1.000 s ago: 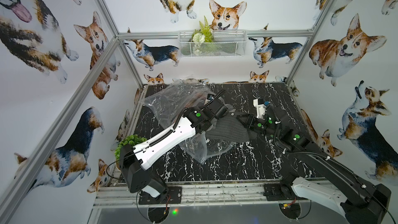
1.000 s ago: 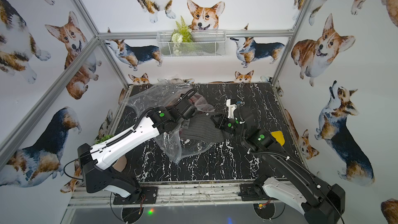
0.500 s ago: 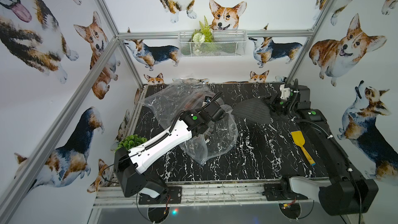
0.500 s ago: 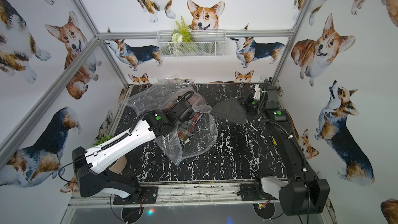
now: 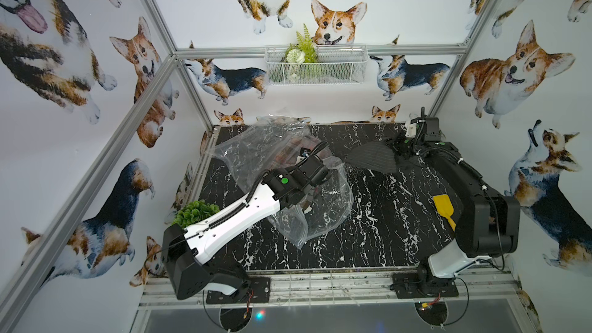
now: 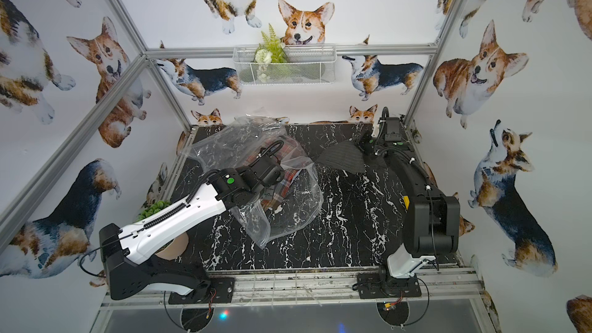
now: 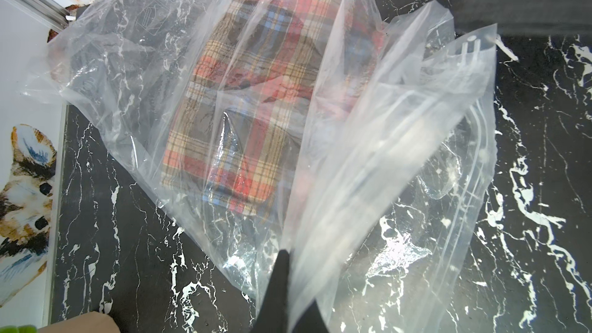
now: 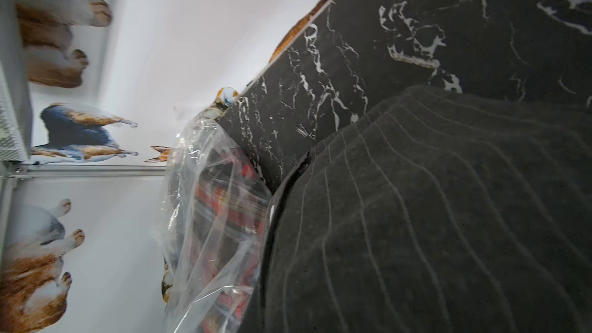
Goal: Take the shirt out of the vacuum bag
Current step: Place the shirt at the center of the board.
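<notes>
The vacuum bag (image 5: 256,152) lies crumpled at the back left of the black marble table in both top views, its open zip edge (image 7: 474,142) facing right. A red plaid shirt (image 7: 256,91) sits folded inside it. My left gripper (image 7: 294,283) is shut on a fold of the bag's plastic near the mouth. A dark grey striped shirt (image 5: 371,156) hangs in the air outside the bag at the back right, apart from the mouth. My right gripper (image 5: 402,148) is shut on it there. In the right wrist view this shirt (image 8: 432,219) covers the fingers.
A yellow spatula (image 5: 443,208) lies on the table beside the right arm. A green plant (image 5: 195,213) in a tan pot (image 6: 174,246) stands at the front left under the left arm. A white wire basket (image 5: 315,64) hangs on the back wall.
The right arm has swung from the middle of the table to the back right corner, dragging the dark striped shirt clear of the bag. The left gripper has kept its hold on the bag.
</notes>
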